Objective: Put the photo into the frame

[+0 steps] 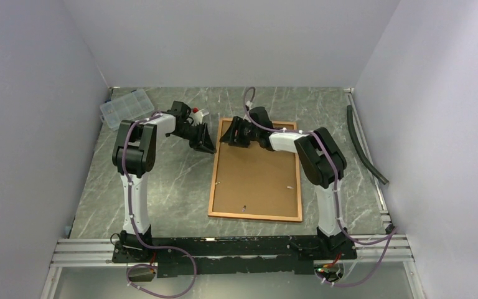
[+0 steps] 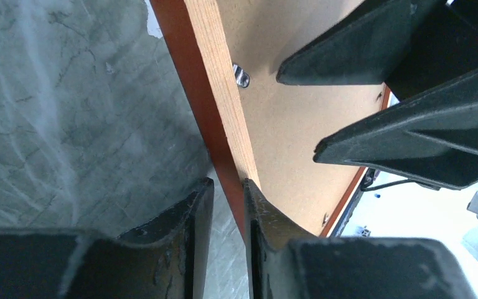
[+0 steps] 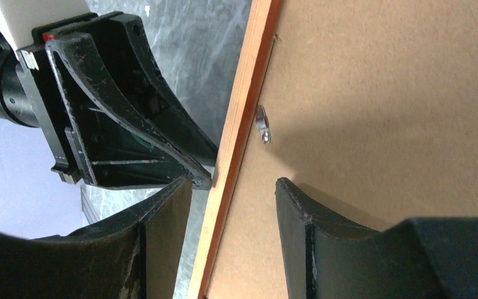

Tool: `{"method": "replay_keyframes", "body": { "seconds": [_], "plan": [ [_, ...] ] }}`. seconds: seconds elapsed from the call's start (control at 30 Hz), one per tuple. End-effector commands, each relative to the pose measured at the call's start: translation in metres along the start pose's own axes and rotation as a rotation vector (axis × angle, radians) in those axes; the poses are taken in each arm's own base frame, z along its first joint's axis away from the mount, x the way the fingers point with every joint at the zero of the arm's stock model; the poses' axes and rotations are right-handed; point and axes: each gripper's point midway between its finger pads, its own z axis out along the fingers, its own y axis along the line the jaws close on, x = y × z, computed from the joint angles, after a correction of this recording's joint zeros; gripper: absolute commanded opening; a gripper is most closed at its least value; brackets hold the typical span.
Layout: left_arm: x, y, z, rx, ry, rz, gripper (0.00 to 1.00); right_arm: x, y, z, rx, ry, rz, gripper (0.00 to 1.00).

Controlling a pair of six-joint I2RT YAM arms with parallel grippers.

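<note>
The frame lies back up on the table, with the brown backing board set in it. The photo is out of view. My left gripper is at the frame's far left corner. In the left wrist view its jaws are nearly shut with a narrow gap, tips against the frame's red outer side, gripping nothing I can see. My right gripper is open and straddles the same rail. In the right wrist view one finger is outside the frame and one is over the board.
A small metal turn clip sits on the board near the rail and also shows in the left wrist view. A clear plastic organiser box stands at the far left. A black hose lies along the right wall.
</note>
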Motion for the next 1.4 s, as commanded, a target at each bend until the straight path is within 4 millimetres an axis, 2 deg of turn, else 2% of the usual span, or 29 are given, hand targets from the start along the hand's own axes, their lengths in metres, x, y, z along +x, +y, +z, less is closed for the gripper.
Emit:
{"method": "replay_keyframes", "body": {
  "seconds": [0.0,0.27,0.7,1.13,1.37],
  "plan": [
    [-0.001,0.004,0.007,0.005,0.007,0.001,0.27,-0.024,0.017,0.011,-0.052,-0.031,-0.061,0.55],
    [0.007,0.005,0.009,0.012,0.017,-0.009,0.22,-0.025,0.009,0.027,-0.049,0.005,-0.078,0.54],
    [0.008,0.005,0.008,0.015,0.017,-0.008,0.18,-0.013,0.008,0.030,-0.076,0.065,-0.088,0.51],
    [0.008,0.003,0.008,0.020,0.015,-0.003,0.17,-0.005,0.017,0.032,-0.108,0.073,-0.077,0.49],
    [0.008,0.003,0.007,0.018,0.015,-0.001,0.16,-0.005,0.010,0.039,-0.098,0.097,-0.086,0.49]
  ]
}}
